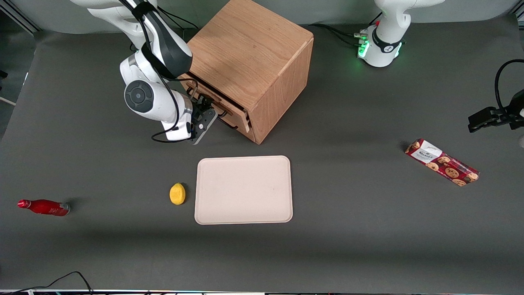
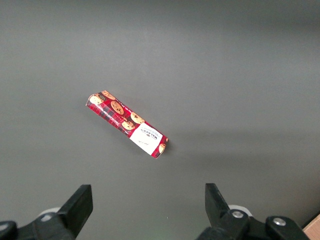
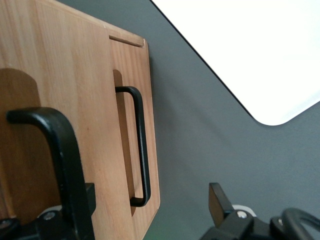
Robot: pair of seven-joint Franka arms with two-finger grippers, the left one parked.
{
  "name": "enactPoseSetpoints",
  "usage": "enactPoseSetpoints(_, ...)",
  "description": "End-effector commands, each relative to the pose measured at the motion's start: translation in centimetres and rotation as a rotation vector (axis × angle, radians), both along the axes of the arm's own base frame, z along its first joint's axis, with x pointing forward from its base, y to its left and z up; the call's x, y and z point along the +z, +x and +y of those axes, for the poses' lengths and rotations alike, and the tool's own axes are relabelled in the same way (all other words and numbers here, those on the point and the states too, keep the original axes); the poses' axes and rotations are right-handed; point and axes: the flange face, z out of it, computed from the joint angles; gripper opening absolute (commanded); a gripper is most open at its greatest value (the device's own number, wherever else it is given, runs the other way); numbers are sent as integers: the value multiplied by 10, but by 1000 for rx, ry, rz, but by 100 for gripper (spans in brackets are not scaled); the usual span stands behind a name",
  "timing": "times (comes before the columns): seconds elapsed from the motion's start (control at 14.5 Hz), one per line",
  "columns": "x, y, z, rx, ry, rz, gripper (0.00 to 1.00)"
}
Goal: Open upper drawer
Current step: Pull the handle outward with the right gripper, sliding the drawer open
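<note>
The light oak cabinet (image 1: pixel 245 53) stands at the back middle of the table. Its upper drawer (image 1: pixel 229 105) shows as a narrow strip under the top; in the right wrist view it is the wide panel (image 3: pixel 50 60) with a thick-looking black bar handle (image 3: pixel 55 135). The lower drawer (image 3: pixel 132 65) has its own black handle (image 3: pixel 142 150). My right gripper (image 1: pixel 204 116) is in front of the drawers at handle height. It is open (image 3: pixel 152 202); one finger (image 3: pixel 89 200) is right beside the upper handle and the other finger (image 3: pixel 218 200) hangs over the table. Nothing is held.
A beige tray (image 1: pixel 244 189) lies nearer the front camera than the cabinet, with a yellow lemon (image 1: pixel 177 193) beside it. A red bottle (image 1: pixel 44 207) lies toward the working arm's end. A red cookie box (image 1: pixel 442 162) lies toward the parked arm's end.
</note>
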Motion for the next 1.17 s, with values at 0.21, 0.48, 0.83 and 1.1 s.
enactPoseSetpoints(0.21,-1,19,-19,-1,-7,-58,100)
enactPoseSetpoints(0.48,-1,30,-30,-12,-22,-76,100)
enactPoseSetpoints(0.83,4,47,-54,-40,-54,-107,100)
enactPoseSetpoints(1.1,10,60,-75,-73,-62,-125,100)
